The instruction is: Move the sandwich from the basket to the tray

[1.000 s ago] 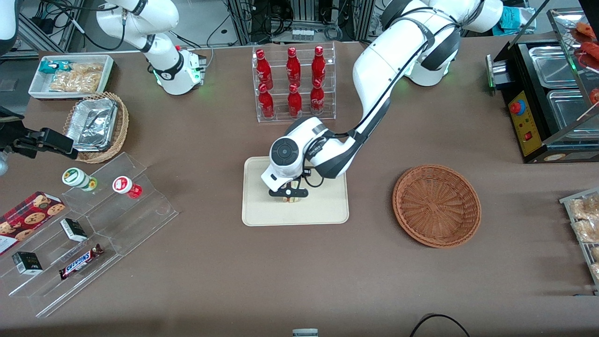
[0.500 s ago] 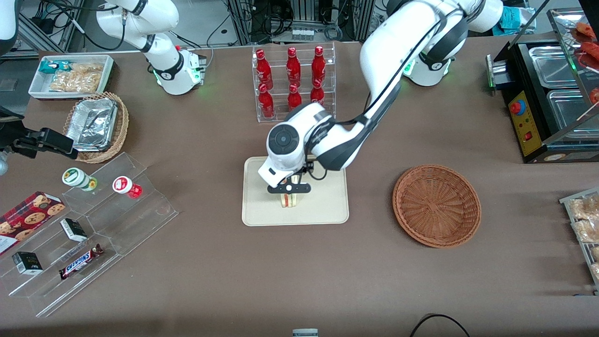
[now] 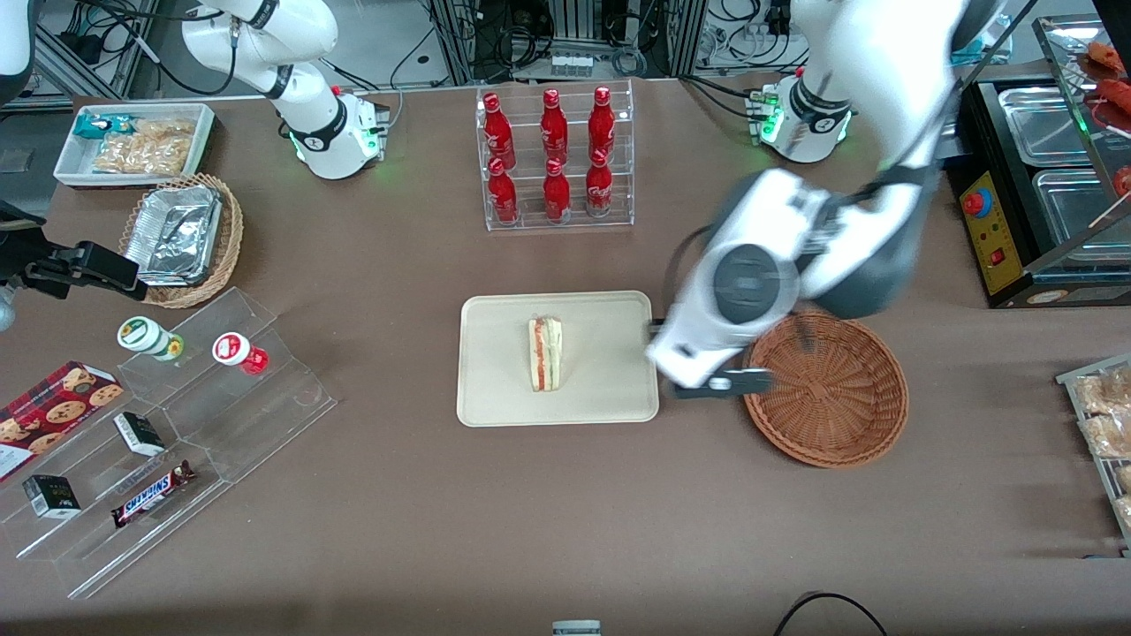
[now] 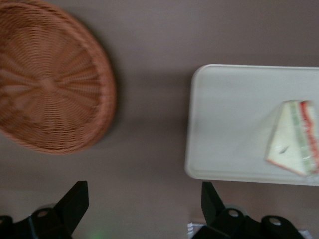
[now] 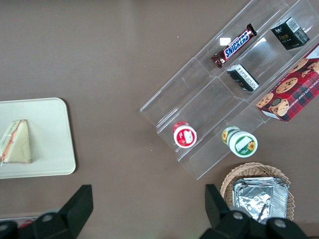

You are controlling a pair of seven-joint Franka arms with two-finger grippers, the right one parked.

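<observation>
White arm's claw (image 3: 717, 383) open above table.

Clear rack (image 3: 557, 159) of six red bottles, farther from the front camera. Toward the parked arm's end: white bin of snack packets (image 3: 132, 143), wicker basket with foil trays (image 3: 183, 238), stepped acrylic stand (image 3: 168, 442) holding two small jars, small boxes, a Snickers bar (image 3: 152, 493); cookie box (image 3: 55, 411) beside it.

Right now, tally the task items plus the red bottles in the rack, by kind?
sandwich: 1, lying on the tray
tray: 1
basket: 1
red bottles: 6
gripper: 1, fingers open, between tray and basket
Total: 10
</observation>
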